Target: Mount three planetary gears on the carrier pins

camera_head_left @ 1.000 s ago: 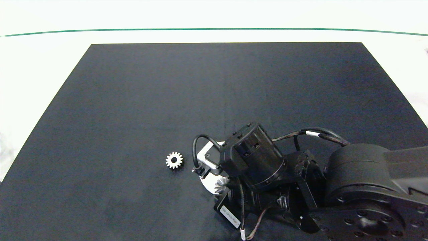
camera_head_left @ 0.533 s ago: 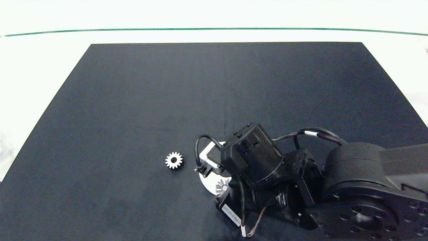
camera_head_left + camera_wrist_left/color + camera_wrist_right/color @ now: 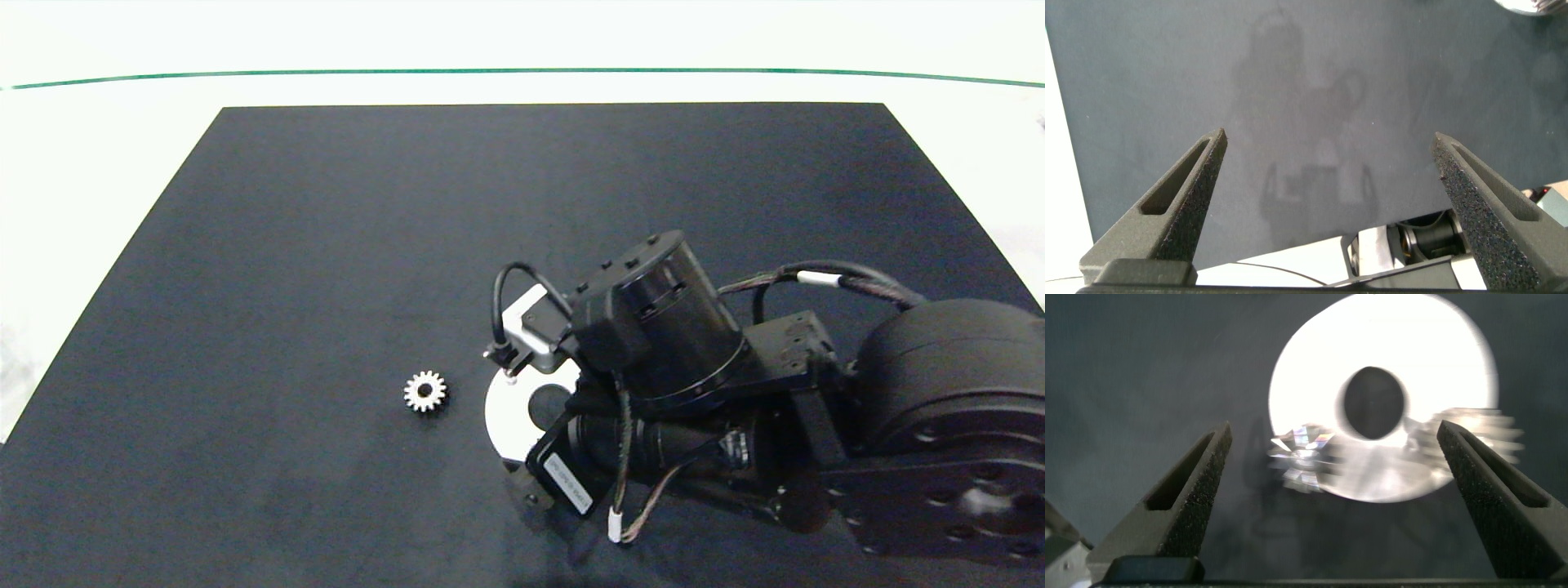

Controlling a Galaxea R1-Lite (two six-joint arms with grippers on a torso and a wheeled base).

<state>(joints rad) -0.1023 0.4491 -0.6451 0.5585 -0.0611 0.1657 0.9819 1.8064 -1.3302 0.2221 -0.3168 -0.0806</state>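
Left claw [image 3: 1331,155] parked, fingers apart, over bare worktop [image 3: 326,245]. Loose gear [image 3: 425,391] lies left of right claw [image 3: 1331,449], whose empty fingers spread above disc [image 3: 506,412]. Gear judged light, rigid, slippery: pinch across teeth.

No legible text; white label [image 3: 566,483] on right arm too small to read

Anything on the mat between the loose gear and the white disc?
Nothing: in the head view only bare black mat separates the loose gear from the white disc.
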